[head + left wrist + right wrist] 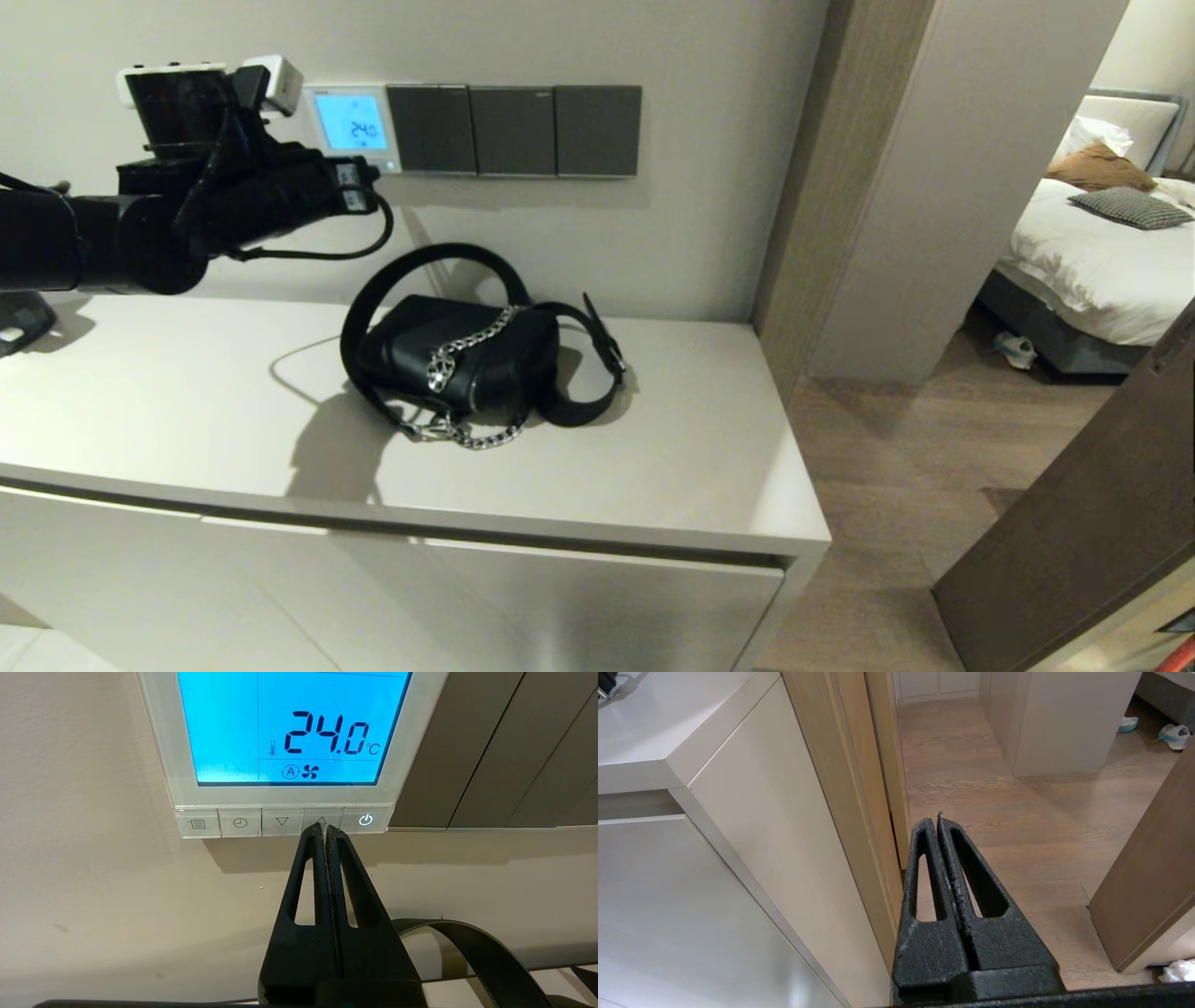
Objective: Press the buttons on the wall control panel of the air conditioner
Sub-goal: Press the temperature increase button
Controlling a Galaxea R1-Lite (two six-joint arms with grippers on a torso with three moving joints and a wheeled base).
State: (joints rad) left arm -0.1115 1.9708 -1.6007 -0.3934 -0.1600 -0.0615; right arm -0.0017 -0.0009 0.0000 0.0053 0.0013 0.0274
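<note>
Upper left of the head view: left tool (325, 828), fingers pressed together and holding nothing, tip at the up-arrow button, fourth of five buttons (281, 822). Wall control panel (351, 126) lit blue, reading 24.0. Three dark switch plates (513, 131) beside it. One black bag (467, 359) on tabletop (653, 448). Right tool (937, 823) closed, empty, low over wooden floor (994, 788).
</note>
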